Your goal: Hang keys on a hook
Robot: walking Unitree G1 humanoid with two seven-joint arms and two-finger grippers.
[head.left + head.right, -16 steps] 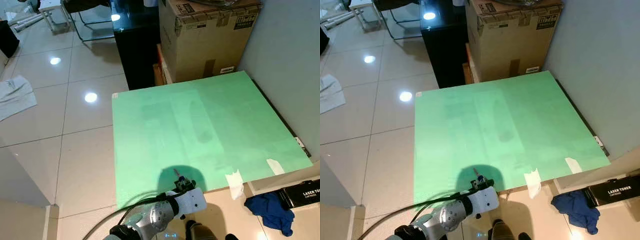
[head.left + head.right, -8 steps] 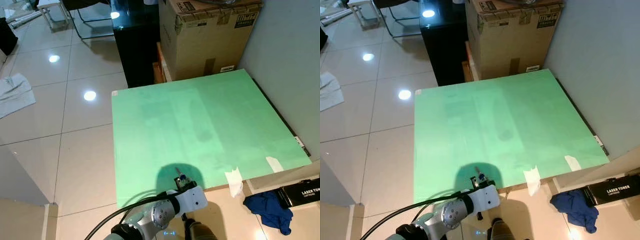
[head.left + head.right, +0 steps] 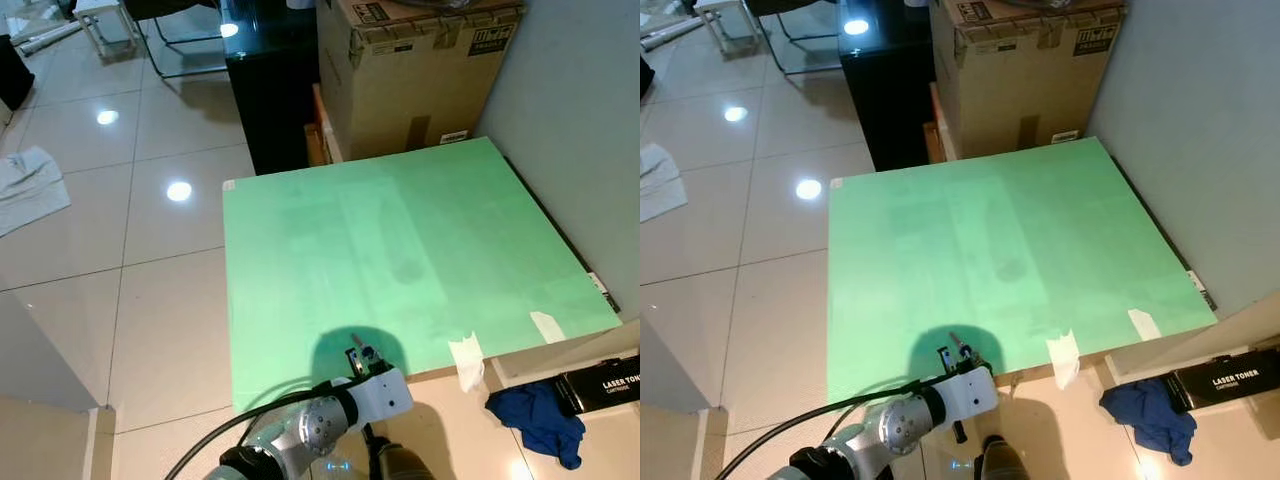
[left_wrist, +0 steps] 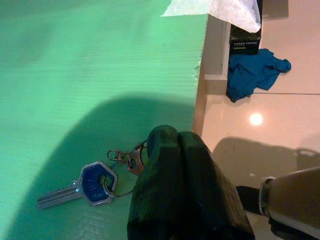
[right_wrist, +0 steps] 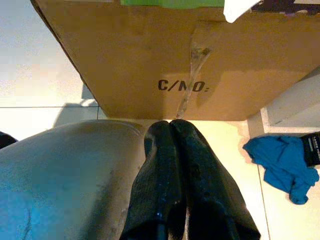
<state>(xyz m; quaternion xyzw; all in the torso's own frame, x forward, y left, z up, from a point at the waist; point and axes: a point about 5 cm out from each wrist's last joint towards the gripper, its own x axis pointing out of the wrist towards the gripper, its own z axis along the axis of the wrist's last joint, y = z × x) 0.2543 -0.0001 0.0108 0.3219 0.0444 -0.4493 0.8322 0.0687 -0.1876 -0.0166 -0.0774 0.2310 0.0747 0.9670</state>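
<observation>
A: Head views, item one?
B: Green board (image 3: 400, 240), flat, lying over a cardboard base, white tape tabs (image 3: 467, 360) at its near right edge. Left gripper (image 3: 360, 357) at the near edge, casting a dark round shadow on the green.

A: Surroundings?
B: Large cardboard box (image 3: 415, 70) at the far edge; black cabinet (image 3: 270, 80) to its left. Grey wall along the right. Glossy beige tile floor (image 3: 120, 250) with lamp glare. Pale cloth (image 3: 30, 190) on the floor far left. Blue rag (image 3: 540, 420) and black toner carton (image 3: 600, 385) on the floor, near right.

A: Left wrist view?
B: Fingers (image 4: 175, 170) pressed together, tips on the clasp of the keys (image 4: 95, 182). One key with a blue head, ring and small clasp, lying flat on the green surface near its edge, in the shadow. Whether the clasp is actually pinched, I cannot tell.

A: Right wrist view?
B: Right gripper (image 5: 172, 125) with fingers closed on nothing, low beside the base box (image 5: 165, 60) printed "C/NO:". Blue rag to one side, on tile.
</observation>
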